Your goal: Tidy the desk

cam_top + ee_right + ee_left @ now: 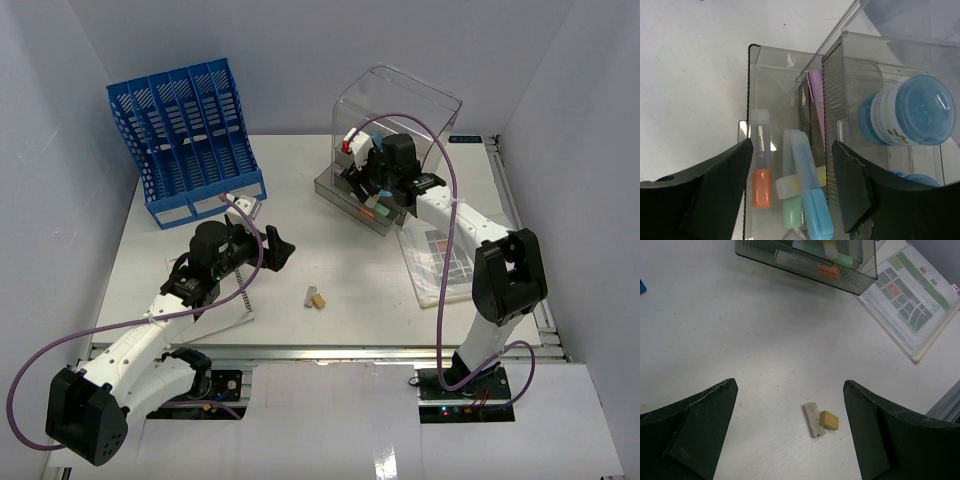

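White desk (330,275) first: where does it lie for you?

Across the whole middle of the overhead view, from the aluminium rail at the lower edge up to the back wall. Both wrist views look down onto it too.

And your left gripper (277,250)?

Left of centre in the overhead view, hovering above bare tabletop, spread wide and holding nothing. In its wrist view a small yellow eraser (829,420) and a grey strip (811,420) lie on the desk low in the frame, between my two fingers, side by side and touching or nearly so.

The right gripper (378,190)?

Upper right of centre, at the front of the clear drawer box (400,115). It is parted as well, with nothing between its fingers. Beneath it, in the wrist view, the pulled-out drawer (752,75) holds an orange highlighter (760,170), a green highlighter (790,212) and a blue highlighter (812,210), all lying lengthwise. A pink pen (816,90) sits in a narrower slot at upper centre. A blue-lidded jar (912,117) fills a separate clear compartment at the right of the frame.

Anything else on the top?

A blue file rack (185,135) stands at the upper left of the overhead view. A printed sheet (440,262) in a clear sleeve lies flat at the right, just below the drawer box, and my right arm crosses above it.
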### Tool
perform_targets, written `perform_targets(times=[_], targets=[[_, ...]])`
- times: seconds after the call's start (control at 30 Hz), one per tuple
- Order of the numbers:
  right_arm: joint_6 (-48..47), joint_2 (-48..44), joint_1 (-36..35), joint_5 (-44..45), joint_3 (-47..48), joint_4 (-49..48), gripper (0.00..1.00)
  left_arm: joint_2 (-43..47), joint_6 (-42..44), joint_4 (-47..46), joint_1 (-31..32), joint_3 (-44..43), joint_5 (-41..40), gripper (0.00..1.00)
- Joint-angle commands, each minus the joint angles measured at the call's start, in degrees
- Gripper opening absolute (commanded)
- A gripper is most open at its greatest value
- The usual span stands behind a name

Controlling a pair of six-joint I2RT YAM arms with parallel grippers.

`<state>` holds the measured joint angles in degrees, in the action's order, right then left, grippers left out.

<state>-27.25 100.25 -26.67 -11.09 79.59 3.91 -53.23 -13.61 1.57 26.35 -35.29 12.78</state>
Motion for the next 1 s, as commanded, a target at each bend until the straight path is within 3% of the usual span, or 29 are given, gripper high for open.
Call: perform_targets(times=[0.0, 0.13, 0.23, 0.37, 0.63, 0.97], targets=[[-0.3, -2.0, -0.5, -0.8, 0.3, -1.1, 0.74, 0.7, -0.5, -1.0, -0.2, 0.0, 1.6, 0.98], [-7.5, -2.4, -0.5, -17.6, 4.2, 9.9, 0.71, 1.4, -0.1, -0.8, -0.2, -0.1, 1.8, 0.98], [-15.6, -1.6, -1.6, -26.7, 5.2, 20.7, 0.49, 2.3, 0.0, -0.7, -0.2, -0.1, 1.7, 0.98], [-21.6, 0.7, -6.2, -20.1, 3.4, 24.0, 0.13, 3.2, 0.1, -0.6, -0.2, 0.0, 1.5, 0.98], [-12.1, 8.9, -9.6, 2.0, 8.5, 19.1, 0.08, 3.6, 0.6, -0.1, -0.2, -0.2, 1.0, 0.98], [-10.9, 8.7, -9.5, 5.1, 8.6, 17.6, 0.08, 3.8, 0.7, 0.1, -0.2, -0.4, 1.1, 0.98]])
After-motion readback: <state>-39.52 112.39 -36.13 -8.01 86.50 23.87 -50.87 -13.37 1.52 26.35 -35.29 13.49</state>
